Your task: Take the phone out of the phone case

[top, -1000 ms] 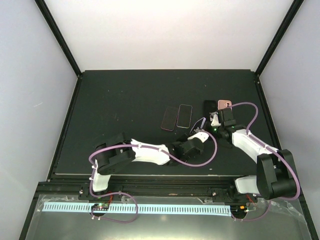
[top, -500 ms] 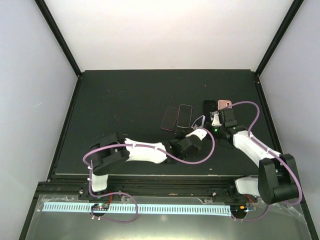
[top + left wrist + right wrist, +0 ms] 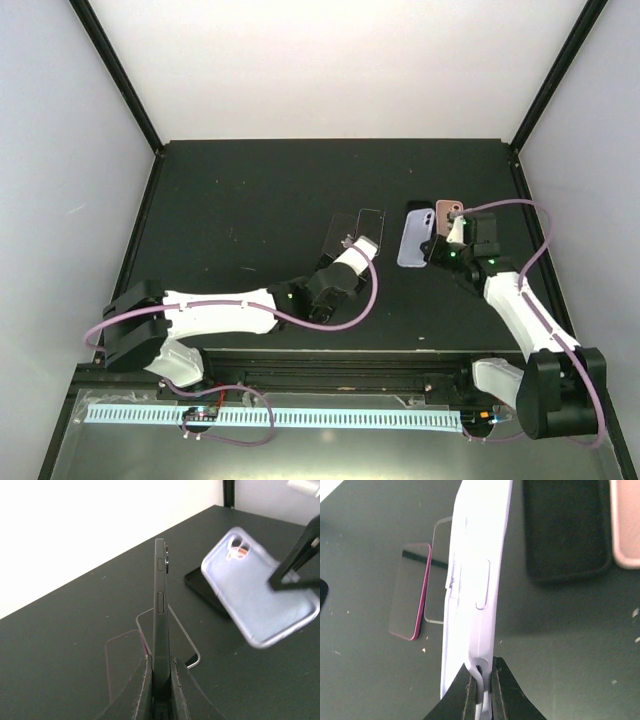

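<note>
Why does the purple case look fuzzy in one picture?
Left wrist view: the purple case is blurred, while the dark phone in the left gripper looks sharp. Right wrist view: the case sits close, its edge washed pale. Top view: nothing blurred.

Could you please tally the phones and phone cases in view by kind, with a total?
Phones: 1 (dark slim phone)
Opaque cases: 3 (lavender plastic case, black rectangular case, salmon-pink rounded case)
Clear cases: 2 (pink-rimmed clear case, grey-rimmed clear case)
Total: 6
</note>
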### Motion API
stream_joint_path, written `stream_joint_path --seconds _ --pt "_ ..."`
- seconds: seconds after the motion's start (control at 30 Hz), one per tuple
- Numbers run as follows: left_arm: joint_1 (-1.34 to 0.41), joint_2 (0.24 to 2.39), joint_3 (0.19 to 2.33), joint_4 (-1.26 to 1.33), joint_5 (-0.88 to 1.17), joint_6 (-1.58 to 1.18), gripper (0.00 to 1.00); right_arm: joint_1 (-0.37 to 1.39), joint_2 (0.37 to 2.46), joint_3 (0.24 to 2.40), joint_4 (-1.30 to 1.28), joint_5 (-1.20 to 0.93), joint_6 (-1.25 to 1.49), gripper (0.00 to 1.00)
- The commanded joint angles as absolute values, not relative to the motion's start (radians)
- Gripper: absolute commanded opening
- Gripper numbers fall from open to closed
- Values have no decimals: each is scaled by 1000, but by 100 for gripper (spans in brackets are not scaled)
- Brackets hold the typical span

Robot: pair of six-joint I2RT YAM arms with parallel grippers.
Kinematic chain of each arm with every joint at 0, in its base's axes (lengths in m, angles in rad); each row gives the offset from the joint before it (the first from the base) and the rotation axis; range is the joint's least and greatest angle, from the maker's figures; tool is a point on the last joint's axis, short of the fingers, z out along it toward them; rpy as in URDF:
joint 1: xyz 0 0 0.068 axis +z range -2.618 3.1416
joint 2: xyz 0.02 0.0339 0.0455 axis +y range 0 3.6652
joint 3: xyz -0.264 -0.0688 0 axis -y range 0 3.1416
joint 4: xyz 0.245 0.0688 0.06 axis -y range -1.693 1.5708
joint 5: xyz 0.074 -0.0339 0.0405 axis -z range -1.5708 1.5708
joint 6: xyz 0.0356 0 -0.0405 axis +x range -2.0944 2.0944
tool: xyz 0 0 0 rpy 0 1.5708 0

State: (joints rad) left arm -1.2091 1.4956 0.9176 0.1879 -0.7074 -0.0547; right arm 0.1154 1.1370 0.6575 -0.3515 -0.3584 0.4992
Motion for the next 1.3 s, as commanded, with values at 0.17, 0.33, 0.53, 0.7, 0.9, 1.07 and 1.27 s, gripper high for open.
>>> stream_joint_path --seconds 0.17,0.33,0.53,0.7,0.9,1.07,1.27 --pt "-1193 1373 722 266 -831 91 2 -61 993 701 -268 -448 222 1" --pt "-1150 1342 636 280 -921 133 2 -163 987 694 -246 -554 169 1" --pt "-1068 1382 632 257 -918 178 2 -170 969 683 -224 -567 167 1" --pt "-1029 1488 680 175 -921 174 2 -196 976 669 -207 -588 172 1" --pt "-1029 1577 743 110 -916 162 2 -198 981 669 -203 -576 174 1" --pt "-1010 1648 804 49 -886 142 6 -198 985 670 -208 -575 175 1" --pt "-959 1742 918 -73 -808 127 10 -198 999 671 -206 -587 181 1"
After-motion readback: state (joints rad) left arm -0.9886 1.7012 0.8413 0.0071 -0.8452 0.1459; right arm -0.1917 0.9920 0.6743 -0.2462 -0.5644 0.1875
